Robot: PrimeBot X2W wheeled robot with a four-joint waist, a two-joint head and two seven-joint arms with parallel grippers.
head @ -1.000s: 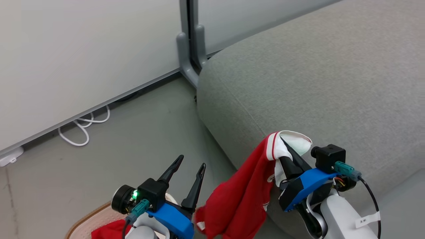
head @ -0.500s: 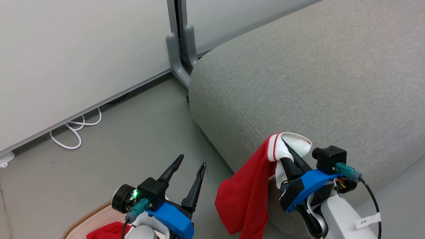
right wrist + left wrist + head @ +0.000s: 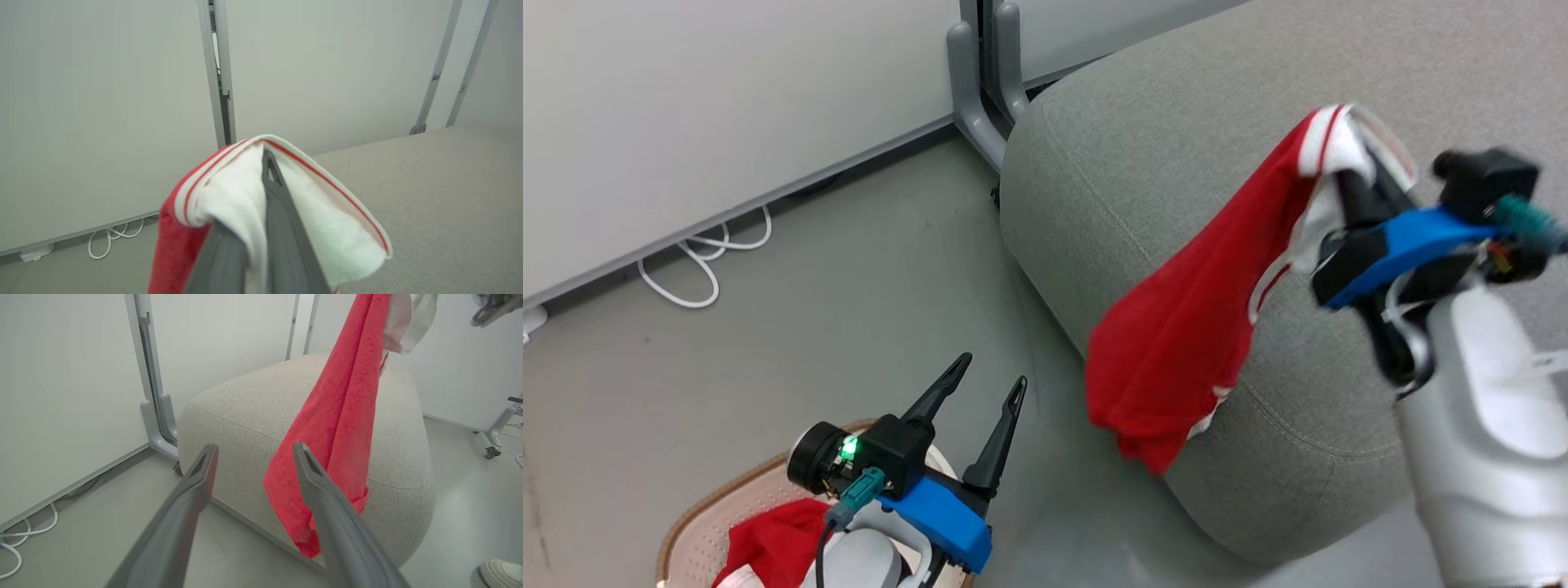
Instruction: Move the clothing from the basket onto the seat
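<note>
Over the seat (image 3: 1160,163), right hand (image 3: 263,160) pinches a red garment (image 3: 1176,351).

Office-like lab: partition panels (image 3: 727,98) (on casters), loose cables (image 3: 685,305).

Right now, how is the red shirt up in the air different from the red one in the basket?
The hanging shirt dangles long from the shut right tool at the edge of the seat; the basket shirt lies bunched in the basket. The hanging shirt shows nearly whole; the basket shirt is partly hidden behind the open left tool. Both are bright red.
</note>
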